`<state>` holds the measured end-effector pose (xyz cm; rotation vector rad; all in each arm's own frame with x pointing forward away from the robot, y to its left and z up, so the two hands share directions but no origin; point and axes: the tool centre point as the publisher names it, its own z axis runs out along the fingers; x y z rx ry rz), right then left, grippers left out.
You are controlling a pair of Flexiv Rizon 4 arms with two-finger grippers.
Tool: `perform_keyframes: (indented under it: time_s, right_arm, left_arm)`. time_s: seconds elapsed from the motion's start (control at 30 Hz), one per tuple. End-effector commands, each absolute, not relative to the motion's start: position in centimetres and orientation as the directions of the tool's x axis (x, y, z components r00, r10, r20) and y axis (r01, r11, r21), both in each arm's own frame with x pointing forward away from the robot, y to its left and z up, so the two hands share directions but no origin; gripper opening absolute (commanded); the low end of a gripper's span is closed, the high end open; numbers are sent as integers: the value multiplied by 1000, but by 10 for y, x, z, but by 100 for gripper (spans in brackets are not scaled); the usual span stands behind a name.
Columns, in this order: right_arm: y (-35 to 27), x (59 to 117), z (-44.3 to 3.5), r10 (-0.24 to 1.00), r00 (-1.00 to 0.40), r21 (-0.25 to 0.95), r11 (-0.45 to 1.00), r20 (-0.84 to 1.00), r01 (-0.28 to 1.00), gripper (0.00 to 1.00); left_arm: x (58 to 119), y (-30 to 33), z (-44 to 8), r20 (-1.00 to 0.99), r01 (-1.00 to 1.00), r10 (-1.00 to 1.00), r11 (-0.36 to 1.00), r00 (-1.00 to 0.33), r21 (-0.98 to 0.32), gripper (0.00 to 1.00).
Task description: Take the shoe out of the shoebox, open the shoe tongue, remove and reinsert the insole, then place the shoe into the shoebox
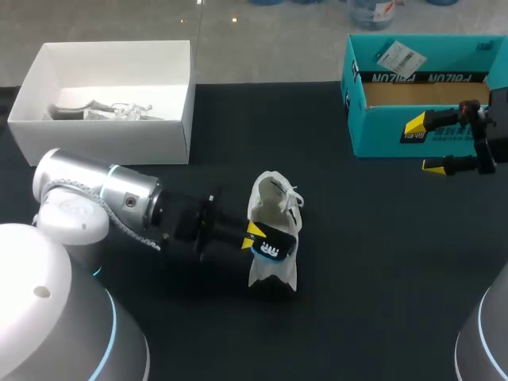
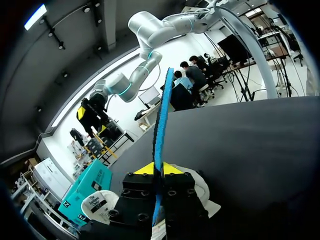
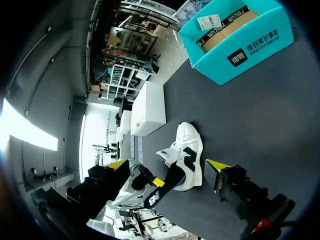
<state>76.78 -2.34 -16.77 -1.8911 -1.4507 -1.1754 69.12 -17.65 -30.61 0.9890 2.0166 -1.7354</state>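
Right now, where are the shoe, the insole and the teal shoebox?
shoe (image 1: 274, 275), head view, on its white upper.
insole (image 2: 162, 115), left wrist view, on its blue edge.
teal shoebox (image 1: 377, 131), head view, on its front wall.

White box (image 1: 103, 141), perhaps holding plastic (image 1: 119, 109)

Robot lab, two arms (image 1: 119, 198), black table (image 1: 381, 270)

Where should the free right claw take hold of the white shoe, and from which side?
Probably the near, heel end of the shoe, from the right: its logo side faces the open right claw, while the left claw, pinching the insole, blocks the left side.
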Motion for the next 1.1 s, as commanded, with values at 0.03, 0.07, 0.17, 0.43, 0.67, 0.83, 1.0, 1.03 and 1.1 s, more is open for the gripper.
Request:
perform_keyframes:
  time_s: [0.03, 0.07, 0.17, 0.43, 0.67, 0.83, 1.0, 1.03, 1.1]
  right_arm:
    - [-22, 768, -168, 530, 73, 123, -325, 845, 938, 100]
    - [-22, 768, -168, 530, 73, 123, -325, 845, 938, 100]
    - [-22, 768, -168, 530, 73, 123, -325, 845, 938, 100]
    - [-22, 768, -168, 530, 73, 123, -325, 845, 938, 100]
    - [-22, 768, -168, 530, 73, 123, -325, 845, 938, 100]
    - [-22, 768, -168, 530, 73, 123, -325, 845, 938, 100]
    - [-22, 768, -168, 530, 73, 123, -325, 845, 938, 100]
    - [-22, 768, -168, 530, 73, 123, -325, 845, 938, 100]
    - [-22, 768, -168, 530, 73, 123, -325, 845, 938, 100]
  left_arm:
    - [695, -181, -312, -632, 675, 310, 45, -710, -736, 0]
    - [697, -182, -314, -634, 679, 311, 50, -708, -733, 0]
    - [701, -184, -319, -646, 694, 309, 66, -698, -717, 0]
    - [717, -194, -332, -657, 707, 290, 121, -696, -696, 0]
    - [734, -198, -343, -655, 701, 255, 180, -711, -690, 0]
    - [739, -201, -348, -651, 700, 262, 200, -713, -686, 0]
    - [733, -191, -331, -653, 696, 248, 175, -716, -696, 73]
    - [731, -189, -328, -656, 697, 244, 167, -714, -697, 69]
    - [727, -183, -321, -663, 701, 236, 152, -711, -697, 60]
